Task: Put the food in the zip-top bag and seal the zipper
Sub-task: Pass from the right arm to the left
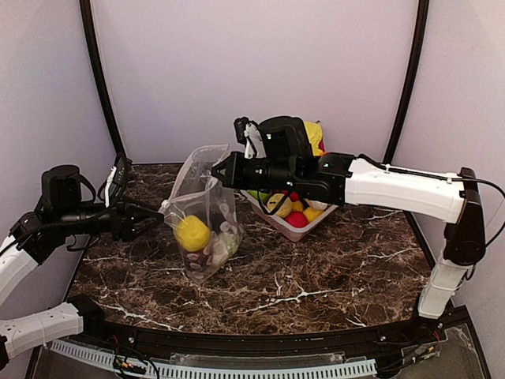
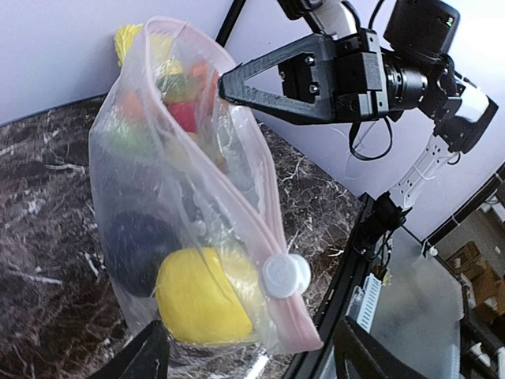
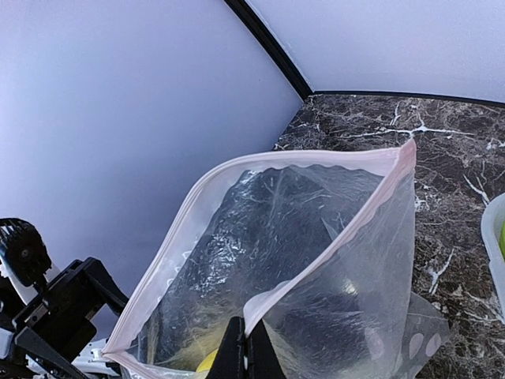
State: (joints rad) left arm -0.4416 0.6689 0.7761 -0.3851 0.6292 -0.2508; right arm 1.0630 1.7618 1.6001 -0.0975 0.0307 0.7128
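Top external view: the clear, white-dotted plastic zip-top bag (image 1: 207,197) hangs upright over the dark marble counter (image 1: 331,268). Whether its base rests on the surface I cannot tell. The right end effector (image 1: 216,175) has its fingers pressed together, pinching one lip of the mouth. The left end effector (image 1: 160,220) stands spread just beside the bag's left side, gripping nothing. Inside sit the round yellow toy lemon (image 1: 192,233), the dark purple round piece (image 2: 136,246) and, blurred behind film, what I take for the white-and-green cauliflower (image 1: 224,246). The film looks thin, limp and slick, and it sags under the load. I judge the firmer pale-pink zipper strip (image 2: 241,178) the place to take hold, near its ends. In the right wrist view the mouth gapes. A white round piece (image 2: 286,275) on the strip may be a slider or a printed dot. The right arm partly hides the pale rectangular tray (image 1: 276,223).
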